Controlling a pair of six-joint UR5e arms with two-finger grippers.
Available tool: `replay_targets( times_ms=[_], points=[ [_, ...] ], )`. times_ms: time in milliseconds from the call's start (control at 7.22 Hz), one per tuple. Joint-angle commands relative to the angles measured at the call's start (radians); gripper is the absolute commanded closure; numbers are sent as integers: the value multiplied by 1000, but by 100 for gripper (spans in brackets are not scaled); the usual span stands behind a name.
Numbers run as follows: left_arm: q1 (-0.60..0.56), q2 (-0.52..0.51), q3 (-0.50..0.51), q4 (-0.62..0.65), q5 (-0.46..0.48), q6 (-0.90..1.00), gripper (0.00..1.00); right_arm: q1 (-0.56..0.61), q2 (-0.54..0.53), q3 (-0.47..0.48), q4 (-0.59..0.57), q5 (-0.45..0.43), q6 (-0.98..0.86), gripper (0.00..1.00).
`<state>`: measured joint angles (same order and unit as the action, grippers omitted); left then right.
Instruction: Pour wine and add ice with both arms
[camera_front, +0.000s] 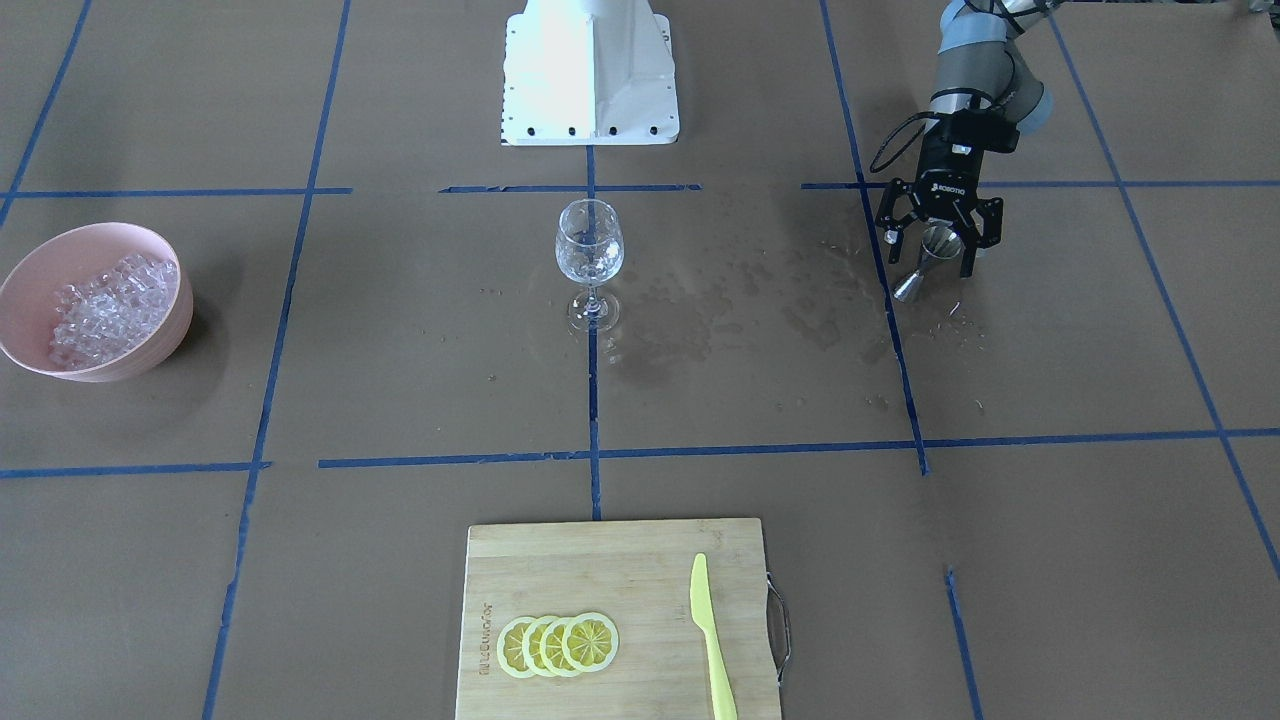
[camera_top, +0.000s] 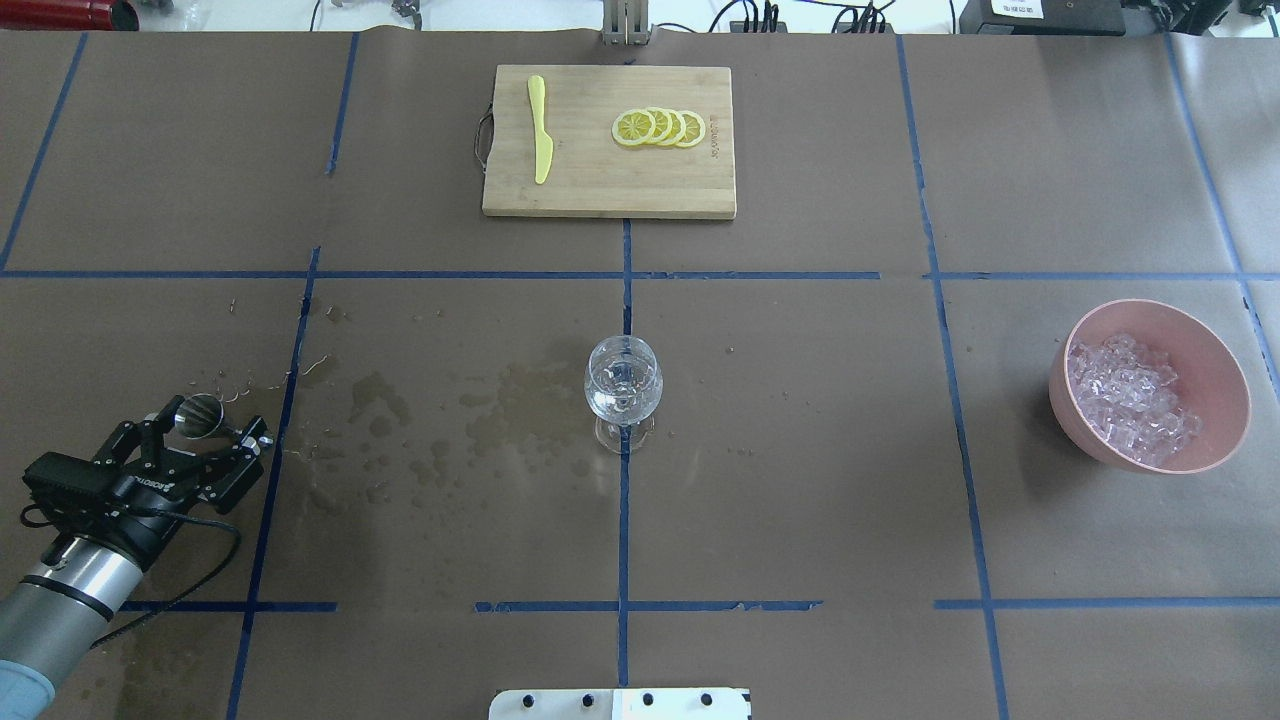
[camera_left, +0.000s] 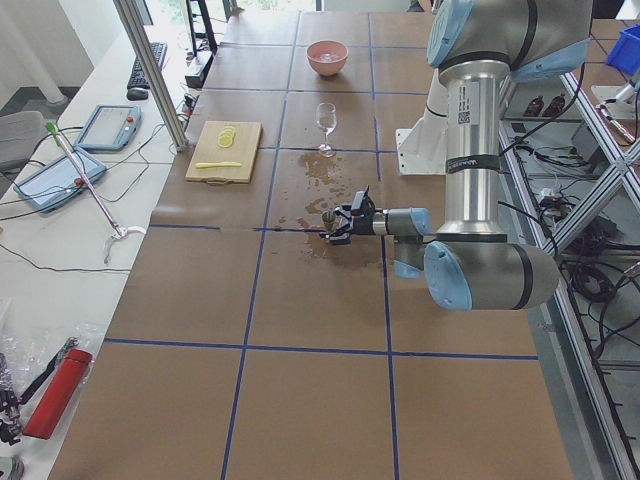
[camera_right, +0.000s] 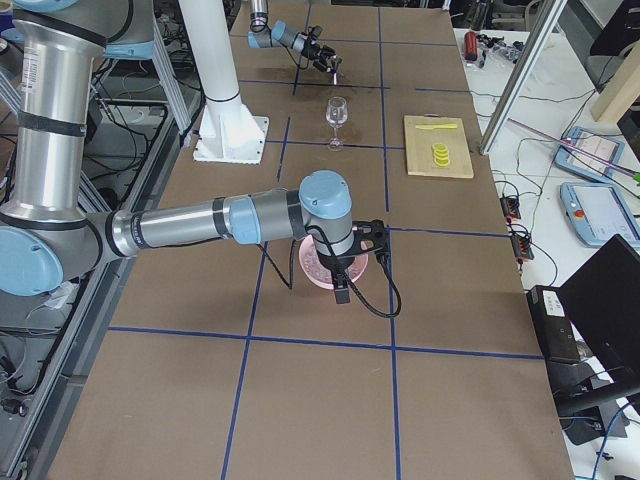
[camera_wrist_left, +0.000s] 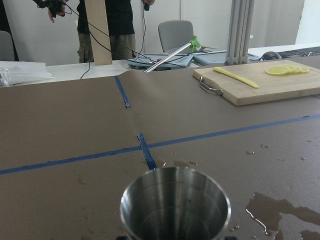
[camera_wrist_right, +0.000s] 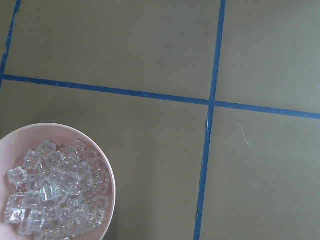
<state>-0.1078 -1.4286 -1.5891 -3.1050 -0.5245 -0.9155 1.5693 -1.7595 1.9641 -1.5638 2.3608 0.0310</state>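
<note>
Ice (camera_front: 108, 310): heaped in the pink bowl (camera_front: 183, 315), well apart from the wine glass (camera_front: 589, 245), on the robot's right of it.
Right gripper (camera_right: 343, 290): held over the bowl; its jaws are wide apart.
Step in hand: judged to be the ice pick-up.
Method advised: the heap's middle is best approached from straight above, clear of the rim, and one piece pinched squarely, as glassy pieces may slip.
Left gripper (camera_front: 932, 255): open around a tilted steel jigger (camera_front: 915, 280), well apart from the glass, on its left.
Table: wet patches (camera_front: 700, 310) between glass and jigger.
</note>
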Motion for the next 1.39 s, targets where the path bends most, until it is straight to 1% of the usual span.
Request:
replay_targets(
  times_ms=[0, 277, 416, 554, 693, 831, 970, 1108, 1247],
  points=[
    [0, -1, -14, -35, 73, 6, 0, 0, 0, -1, 1, 0, 1, 0],
    [-1, 0, -72, -43, 73, 39, 0, 0, 0, -1, 1, 2, 1, 0],
    [-1, 0, -92, -110, 72, 128, 0, 0, 0, -1, 1, 2, 1, 0],
    [-1, 0, -110, -204, 67, 262, 0, 0, 0, -1, -1, 2, 1, 0],
    [-3, 0, -150, -242, 61, 374, 0, 0, 0, -1, -1, 2, 1, 0],
    [-12, -1, -160, -241, 17, 386, 1, 0, 0, 1, -1, 2, 1, 0],
    [-63, -3, -167, -235, -50, 438, 1, 0, 0, 1, 1, 2, 1, 0],
    [-151, -1, -167, -228, -165, 487, 1, 0, 0, -1, 1, 2, 1, 0],
    [-250, 10, -167, -224, -307, 550, 1, 0, 0, 1, -1, 2, 1, 0]
  ],
)
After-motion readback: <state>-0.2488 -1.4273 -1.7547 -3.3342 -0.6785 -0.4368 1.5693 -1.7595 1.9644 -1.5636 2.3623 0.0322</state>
